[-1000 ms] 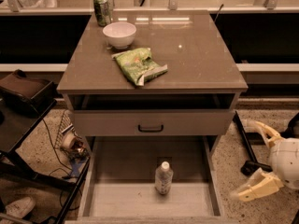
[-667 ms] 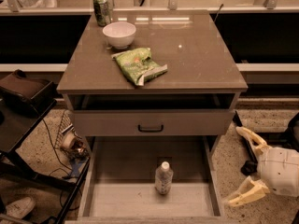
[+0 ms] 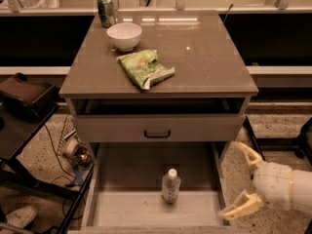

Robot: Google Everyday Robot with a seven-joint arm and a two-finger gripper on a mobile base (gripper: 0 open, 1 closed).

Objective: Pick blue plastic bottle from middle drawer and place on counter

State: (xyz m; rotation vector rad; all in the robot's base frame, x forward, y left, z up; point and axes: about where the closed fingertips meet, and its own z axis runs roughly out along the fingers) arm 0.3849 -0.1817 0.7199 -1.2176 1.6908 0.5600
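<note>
Change: the claw [image 3: 242,182] has edged left, closer to the right wall of the middle drawer [image 3: 122,211], so the reach is under way.
Claw: spread wide, holding nothing, fingers pointing left.
Bottle: the blue plastic bottle [image 3: 170,185] stands upright mid-drawer, apart from the claw.
Desk [image 3: 209,57]: awaits the bottle.

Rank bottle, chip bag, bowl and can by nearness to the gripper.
From the open gripper, low right beside the middle drawer:
1. blue plastic bottle, standing in the drawer.
2. green chip bag, mid counter.
3. white bowl, back left.
4. green soda can, back-left corner.
</note>
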